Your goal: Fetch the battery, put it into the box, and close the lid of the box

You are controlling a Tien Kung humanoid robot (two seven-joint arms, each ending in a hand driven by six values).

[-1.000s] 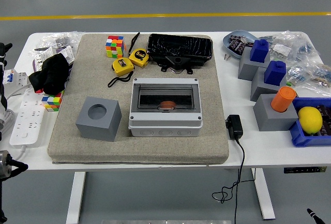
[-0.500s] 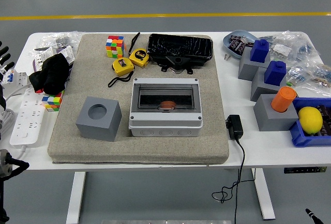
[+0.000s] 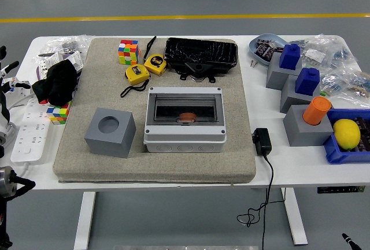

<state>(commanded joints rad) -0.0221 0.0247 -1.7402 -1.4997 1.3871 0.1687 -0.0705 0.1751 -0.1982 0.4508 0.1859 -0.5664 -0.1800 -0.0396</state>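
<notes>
Left hand sits at the frame's left edge, fingers seemingly spread, holding nothing (mostly cropped). The grey box lies well to its right, clear lid down, long axis left-right, an orange item inside, possibly the battery. Right hand unseen.

The left arm rests at the table's left edge; fingers unclear.
</notes>
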